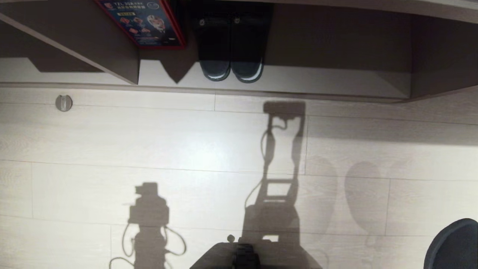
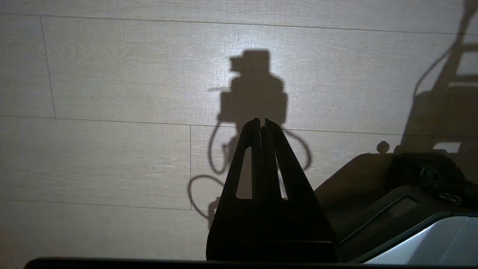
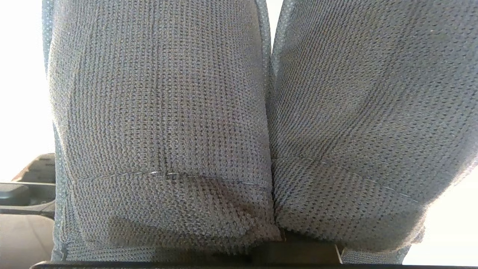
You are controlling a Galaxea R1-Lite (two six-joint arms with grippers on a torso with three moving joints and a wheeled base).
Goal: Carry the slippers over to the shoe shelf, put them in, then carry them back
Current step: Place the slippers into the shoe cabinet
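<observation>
The slippers (image 3: 160, 123), two blue-grey knitted fabric pieces side by side, fill the right wrist view and hang close before the camera. My right gripper is hidden behind them and holds them. One rounded dark blue toe (image 1: 453, 244) shows at the lower right of the head view, above the floor. The shoe shelf (image 1: 336, 80), a low pale cubby with a slanting divider (image 1: 127, 71), runs along the far edge of the floor. My left gripper (image 2: 261, 121) hangs shut and empty over the floor.
A dark pair of shoes with white-edged soles (image 1: 229, 48) stands in the shelf's middle, next to a red-framed printed box (image 1: 145, 22). A round metal stop (image 1: 63, 102) sits on the pale plank floor at the left. My base (image 1: 242, 256) shows at the near edge.
</observation>
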